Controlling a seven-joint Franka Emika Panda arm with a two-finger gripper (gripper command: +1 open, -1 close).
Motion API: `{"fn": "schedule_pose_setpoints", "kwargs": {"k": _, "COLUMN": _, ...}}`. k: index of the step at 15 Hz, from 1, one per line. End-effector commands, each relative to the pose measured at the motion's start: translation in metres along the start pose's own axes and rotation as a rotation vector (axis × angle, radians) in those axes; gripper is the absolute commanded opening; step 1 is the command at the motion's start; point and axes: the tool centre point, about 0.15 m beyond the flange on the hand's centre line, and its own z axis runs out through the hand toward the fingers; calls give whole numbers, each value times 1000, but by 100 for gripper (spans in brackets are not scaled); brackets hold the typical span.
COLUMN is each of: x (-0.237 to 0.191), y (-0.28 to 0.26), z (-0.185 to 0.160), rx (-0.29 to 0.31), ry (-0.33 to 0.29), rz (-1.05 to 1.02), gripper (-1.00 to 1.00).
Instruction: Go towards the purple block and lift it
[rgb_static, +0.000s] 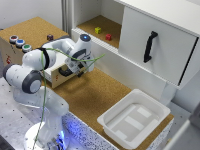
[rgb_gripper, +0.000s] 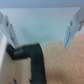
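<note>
The purple block (rgb_static: 50, 37) is a tiny dark cube resting on the cork top of the wooden box (rgb_static: 32, 29), at the exterior view's upper left. My gripper (rgb_static: 81, 70) hangs lower and further toward the exterior view's right, in front of the box's open drawer, well apart from the block. The wrist view shows the gripper (rgb_gripper: 41, 31) open, its two pale fingers (rgb_gripper: 74, 30) spread wide with nothing between them. Under them lies a black drawer handle (rgb_gripper: 31, 54). The purple block does not appear in the wrist view.
A yellow-green cube (rgb_static: 98, 30) and a red cube (rgb_static: 108, 37) lie in the open shelf. Three coloured buttons (rgb_static: 20, 43) sit on the box's edge. The white cabinet door has a black handle (rgb_static: 150, 46). A white tray (rgb_static: 134, 117) stands at the front right.
</note>
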Motion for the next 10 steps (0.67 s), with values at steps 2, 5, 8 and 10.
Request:
{"fn": "schedule_pose_setpoints", "kwargs": {"k": 2, "x": 54, "y": -95, "z": -66, "rx": -60, "ry": -41, "rz": -273, "gripper": 100}}
{"fn": "schedule_pose_setpoints", "kwargs": {"k": 5, "x": 59, "y": -147, "z": -64, "rx": -31, "ry": -69, "rz": -386, "gripper": 100}}
{"fn": "schedule_pose_setpoints", "kwargs": {"k": 8, "x": 37, "y": -207, "z": -43, "rx": 33, "ry": -127, "rz": -451, "gripper": 100}}
{"fn": "schedule_pose_setpoints", "kwargs": {"k": 10, "x": 22, "y": -238, "z": -32, "rx": 54, "ry": -174, "rz": -496, "gripper": 100}}
